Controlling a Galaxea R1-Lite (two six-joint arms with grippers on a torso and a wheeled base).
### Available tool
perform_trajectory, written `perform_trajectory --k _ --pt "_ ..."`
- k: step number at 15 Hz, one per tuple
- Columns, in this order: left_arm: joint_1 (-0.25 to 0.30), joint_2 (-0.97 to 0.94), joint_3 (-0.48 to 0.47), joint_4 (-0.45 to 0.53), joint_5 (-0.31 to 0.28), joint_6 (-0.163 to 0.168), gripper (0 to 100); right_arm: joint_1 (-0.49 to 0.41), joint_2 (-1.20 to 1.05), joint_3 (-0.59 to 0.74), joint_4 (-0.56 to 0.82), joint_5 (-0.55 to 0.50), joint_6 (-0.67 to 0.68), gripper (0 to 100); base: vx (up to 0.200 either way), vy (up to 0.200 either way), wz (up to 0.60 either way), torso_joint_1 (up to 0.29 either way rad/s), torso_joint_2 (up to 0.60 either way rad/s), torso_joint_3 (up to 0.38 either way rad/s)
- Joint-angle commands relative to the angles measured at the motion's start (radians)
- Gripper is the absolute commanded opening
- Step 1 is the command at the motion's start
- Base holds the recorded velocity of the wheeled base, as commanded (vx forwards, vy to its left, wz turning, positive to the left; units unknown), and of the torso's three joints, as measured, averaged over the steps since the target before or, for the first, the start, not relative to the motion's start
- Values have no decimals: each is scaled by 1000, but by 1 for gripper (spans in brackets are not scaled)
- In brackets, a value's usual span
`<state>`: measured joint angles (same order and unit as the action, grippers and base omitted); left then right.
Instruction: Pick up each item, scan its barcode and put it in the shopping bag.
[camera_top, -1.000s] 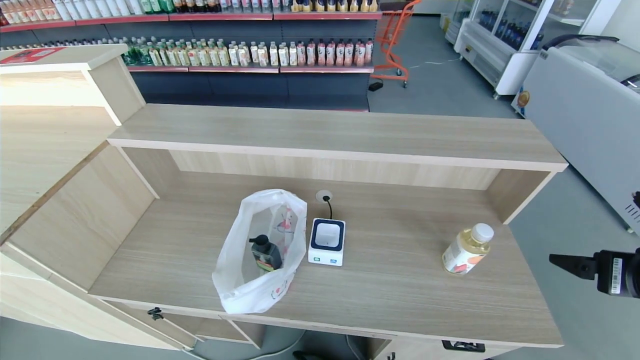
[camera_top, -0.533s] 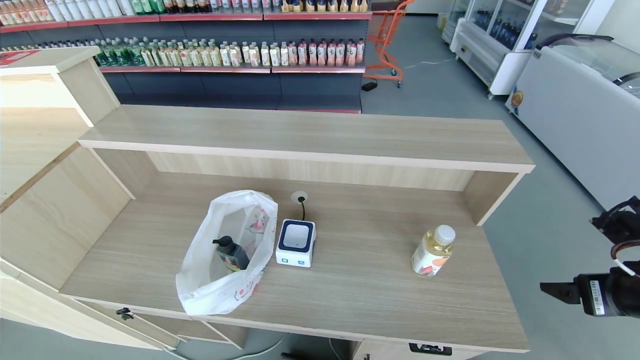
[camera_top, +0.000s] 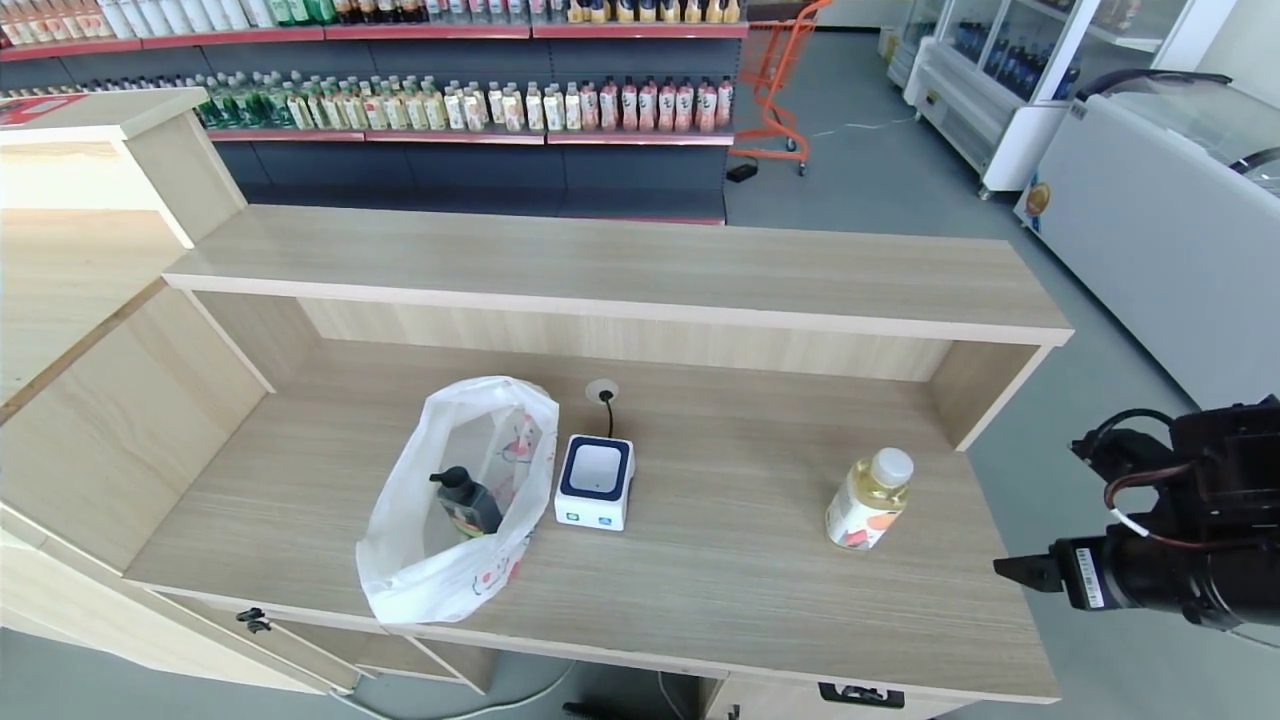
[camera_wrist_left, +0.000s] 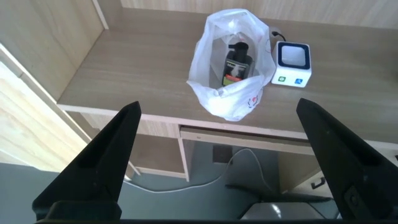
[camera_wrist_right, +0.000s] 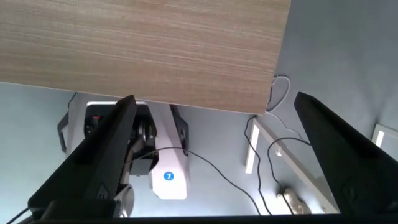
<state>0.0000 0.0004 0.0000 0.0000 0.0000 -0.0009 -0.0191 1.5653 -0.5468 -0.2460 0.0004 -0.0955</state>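
A bottle (camera_top: 868, 499) of yellow liquid with a white cap stands upright at the counter's right. The white plastic shopping bag (camera_top: 430, 570) lies open at the left, with a dark pump bottle (camera_top: 468, 503) inside it. The bag (camera_wrist_left: 231, 102) and the pump bottle (camera_wrist_left: 237, 62) also appear in the left wrist view. A white and blue barcode scanner (camera_top: 596, 481) sits just right of the bag. My right gripper (camera_top: 1020, 572) hangs off the counter's right end, lower than the bottle; it is open (camera_wrist_right: 214, 98) and empty. My left gripper (camera_wrist_left: 217, 107) is open and empty, in front of the counter facing the bag.
The wooden counter (camera_top: 720, 580) has a raised ledge (camera_top: 620, 265) at the back and side walls. A cable runs from the scanner to a grommet (camera_top: 601, 390). Shelves of bottles (camera_top: 480, 105) and freezers (camera_top: 1150, 200) stand behind.
The head camera shifted, so the whole scene slid left. My right gripper has moved left toward the counter's right end.
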Motion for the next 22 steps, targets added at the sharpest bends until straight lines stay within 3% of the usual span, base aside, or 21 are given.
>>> perform_trajectory --k 1,8,13,22 --pt "0 1 0 0 0 -1 100 24 156 18 -145 -14 -1 100 0 0 0 0 0 0" --pt "0 1 0 0 0 -1 100 123 414 76 -575 23 53 100 0 0 0 0 0 0" --pt "0 1 0 0 0 -1 100 246 608 67 -911 -36 68 100 0 0 0 0 0 0" --pt "0 1 0 0 0 -1 100 271 791 -142 -1013 -111 66 100 0 0 0 0 0 0"
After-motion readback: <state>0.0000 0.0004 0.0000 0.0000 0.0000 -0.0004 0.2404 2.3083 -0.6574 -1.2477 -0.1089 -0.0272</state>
